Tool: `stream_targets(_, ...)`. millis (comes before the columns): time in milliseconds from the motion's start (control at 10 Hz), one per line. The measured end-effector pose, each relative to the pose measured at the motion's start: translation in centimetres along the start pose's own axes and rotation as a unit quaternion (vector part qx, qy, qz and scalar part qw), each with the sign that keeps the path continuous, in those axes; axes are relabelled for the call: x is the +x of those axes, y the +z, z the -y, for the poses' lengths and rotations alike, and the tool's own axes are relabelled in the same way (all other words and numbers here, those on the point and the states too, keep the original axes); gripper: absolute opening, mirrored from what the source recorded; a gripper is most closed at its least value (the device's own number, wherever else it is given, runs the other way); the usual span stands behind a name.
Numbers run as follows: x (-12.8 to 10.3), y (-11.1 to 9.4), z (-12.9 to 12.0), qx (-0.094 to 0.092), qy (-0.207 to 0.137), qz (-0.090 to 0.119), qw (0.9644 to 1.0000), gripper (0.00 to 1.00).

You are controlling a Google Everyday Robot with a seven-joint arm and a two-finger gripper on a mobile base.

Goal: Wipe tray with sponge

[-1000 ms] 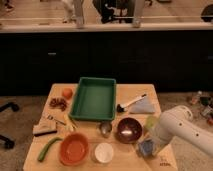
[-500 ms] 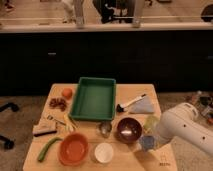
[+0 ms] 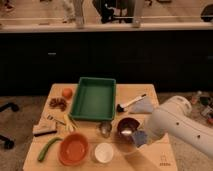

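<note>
The green tray lies at the middle back of the wooden table with nothing in it. The blue-grey sponge hangs well above the table's front right, beside the dark bowl. My gripper is at the end of the white arm that reaches in from the right, and it is shut on the sponge. The fingers are mostly hidden behind the sponge and the arm. Gripper and sponge are well to the front right of the tray, apart from it.
A dark bowl and a metal cup stand between the gripper and the tray. An orange bowl and a white bowl sit at the front. A folded cloth and a white-handled brush lie right of the tray; a scrub brush and food items lie left.
The arm has lifted the sponge higher beside the dark bowl, moving it slightly left and toward the back. Everything else on the table has stayed put.
</note>
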Motion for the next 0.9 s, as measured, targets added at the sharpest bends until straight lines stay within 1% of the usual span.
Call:
stream_targets(300,-4.3,-0.5,2.8,-0.003,-0.044,-0.009,0.9990,0.00)
stream_targets(500,-7.8,-0.6,5.1,-0.009,-0.079,-0.019,0.9967,0.00)
stream_targets(700,-10.8,-0.7,6.9,-0.015,-0.107,-0.028,0.9937,0.00)
stream_targets(800,-11.7,-0.7,7.7,-0.017,-0.117,-0.032,0.9925,0.00)
stream_targets(900,-12.3,-0.9,8.6,-0.015,-0.124,-0.031,0.9917,0.00)
